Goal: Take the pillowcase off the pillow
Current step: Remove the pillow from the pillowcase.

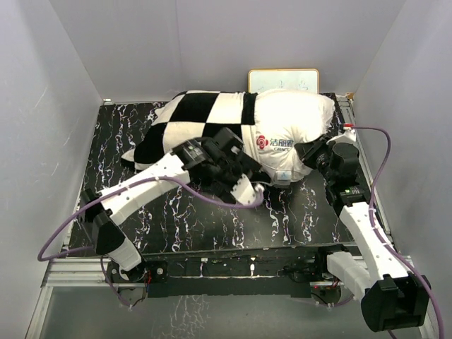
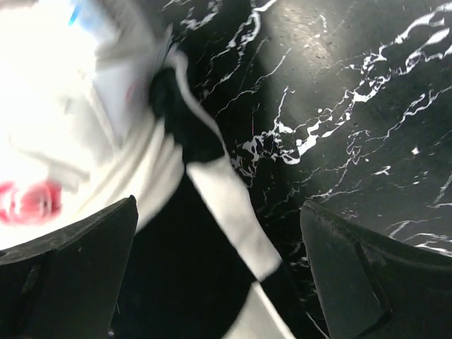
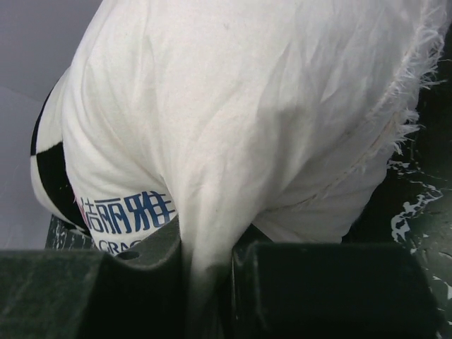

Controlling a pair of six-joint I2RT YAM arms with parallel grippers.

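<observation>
The left arm [image 1: 141, 187] is stretched from the near-left corner across the black marbled tabletop [image 1: 212, 222] toward its middle. The right arm [image 1: 360, 219] is reached forward along the right edge, with its wrist turned inward. The left claw [image 2: 219, 275] is spread wide and nothing is gripped; a rumpled edge of the pillowcase [image 1: 191, 120] is seen lying between its fingers [image 2: 67, 275]. The right claw [image 3: 208, 282] is closed tight on a pinch of white fabric of the pillow [image 1: 293, 120], beside the printed logo [image 1: 274, 143]. The pillow is laid across the far half of the tabletop, its right end bared and its left part covered by the checkered pillowcase. A white board [image 1: 282, 79] is propped against the back wall, just behind the pillow.
</observation>
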